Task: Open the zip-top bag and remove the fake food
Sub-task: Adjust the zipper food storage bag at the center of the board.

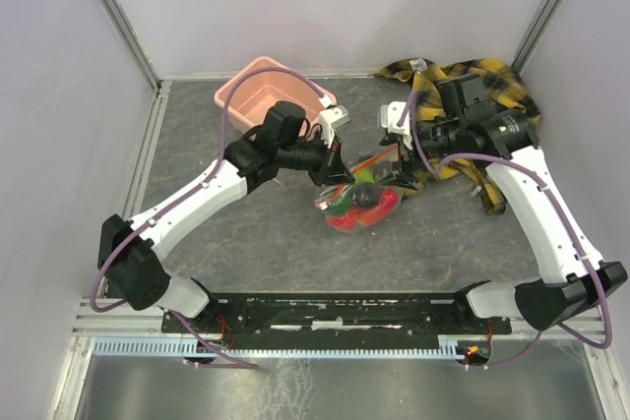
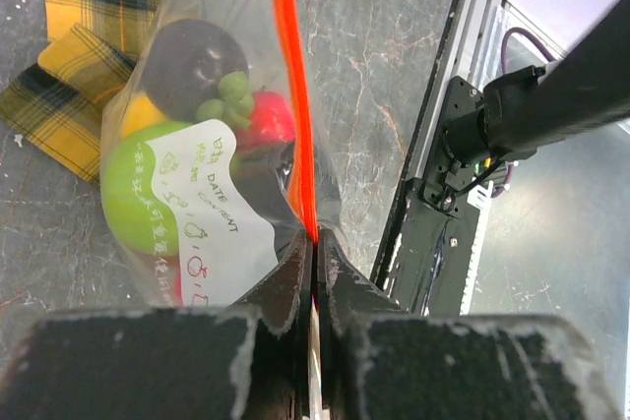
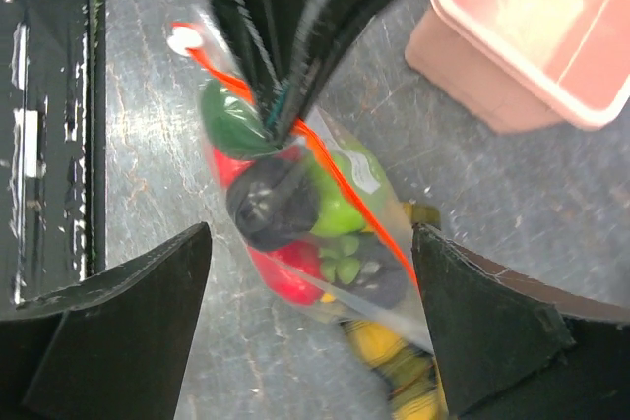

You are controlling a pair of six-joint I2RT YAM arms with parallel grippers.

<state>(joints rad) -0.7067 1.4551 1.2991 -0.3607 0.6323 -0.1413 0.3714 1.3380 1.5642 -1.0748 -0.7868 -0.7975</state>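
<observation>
Bag: the zip-top bag point(image 1: 359, 201) is held up above mid-table, just near of the pink tub point(image 1: 268, 95) and left of the plaid shirt point(image 1: 487, 86).
Left claw: my left claw point(image 2: 313, 243) is pinching together on the orange zip strip point(image 2: 292, 95) at the bag's edge. I'm anchoring it so there's something to pull against.
Right claw: my right claw point(image 3: 310, 238) is hovering over the bag with its fingers wide apart, gripping nothing. I reckon it's lining up for the other lip.
Food: the fake food point(image 2: 138, 184) is all sitting inside the bag, and the zip looks shut to me.
</observation>
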